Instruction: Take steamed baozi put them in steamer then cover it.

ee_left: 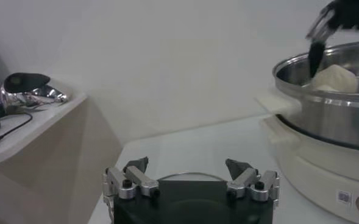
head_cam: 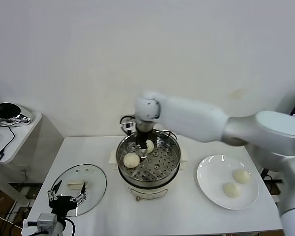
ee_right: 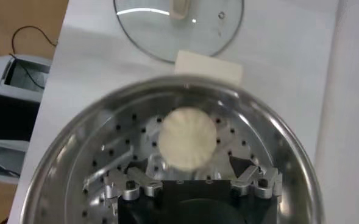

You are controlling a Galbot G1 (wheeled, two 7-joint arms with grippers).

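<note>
Two steamed baozi [head_cam: 131,160] lay in the steamer [head_cam: 173,167], two on the plate [head_cam: 206,183] at right. Soft and light, they were judged best pinched gently across the sides. The right gripper [head_cam: 145,148] was spread wide over one.

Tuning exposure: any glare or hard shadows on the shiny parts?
Head view: even light, no hard shadows; open right gripper inside the round stainless-steel steamer, open left gripper over the clear glass lid. Right wrist view: bright streak on the lid, sheen on the steamer wall around the cream-white bun. Left wrist view: banded highlights on the steamer.
</note>
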